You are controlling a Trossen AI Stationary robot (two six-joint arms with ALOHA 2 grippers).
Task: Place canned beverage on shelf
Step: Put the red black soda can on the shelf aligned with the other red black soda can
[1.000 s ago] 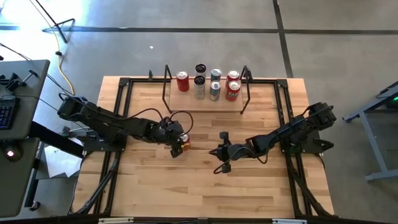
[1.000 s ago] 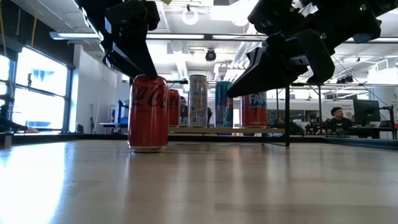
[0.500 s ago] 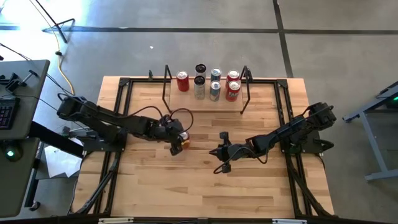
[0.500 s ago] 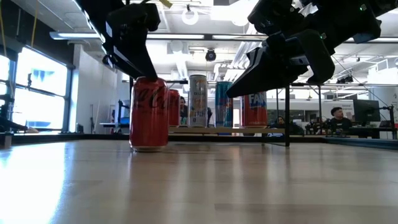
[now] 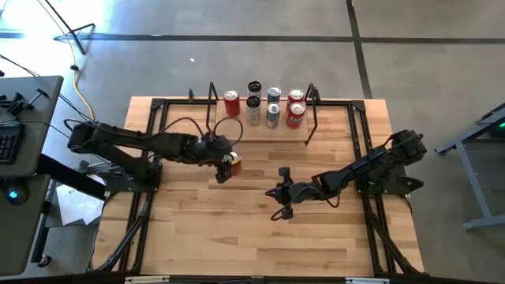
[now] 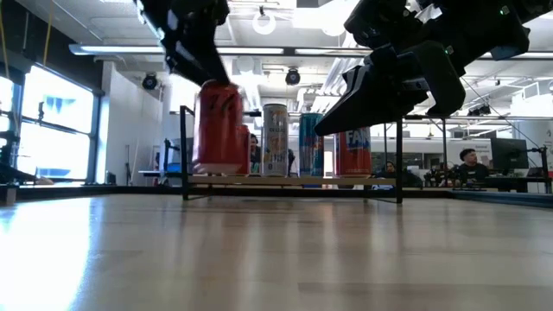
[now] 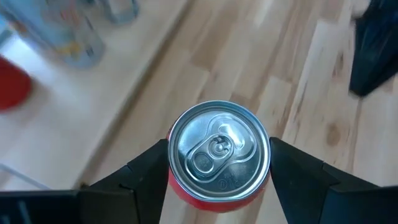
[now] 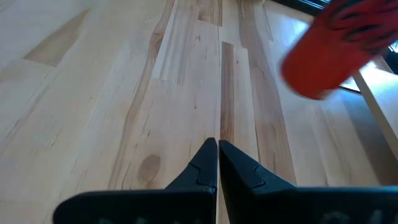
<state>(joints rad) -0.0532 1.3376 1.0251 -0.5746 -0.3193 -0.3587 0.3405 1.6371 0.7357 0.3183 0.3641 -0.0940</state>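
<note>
A red soda can [image 6: 220, 128] hangs in my left gripper [image 5: 226, 166] above the table, left of centre; its silver top [image 7: 219, 151] faces the left wrist camera. The shelf [image 5: 260, 130], a light board with black rod ends, stands at the table's far edge and bears several upright cans [image 5: 272, 106]. My right gripper [image 8: 218, 155] is shut and empty, low over the table right of centre [image 5: 278, 193]. My left gripper pinches the can's upper side wall just below the rim [image 7: 169, 163] between its two fingers, one on each side. The fingers come from above, pointing down. The can is lifted clear of the table and hangs slightly tilted [image 6: 220, 128].
Black frame rails [image 5: 154, 142] run along the table's left and right sides. Bare board shows at the shelf's left end [image 5: 219, 126], beside a red can [image 5: 231, 103]. A desk with a keyboard [image 5: 8, 142] stands off the table's left.
My left gripper has lifted the red can off the table and carried it up and toward the far edge, nearer the shelf. The can, upright on the table before, now hangs clear and slightly tilted. My right arm has kept still.
</note>
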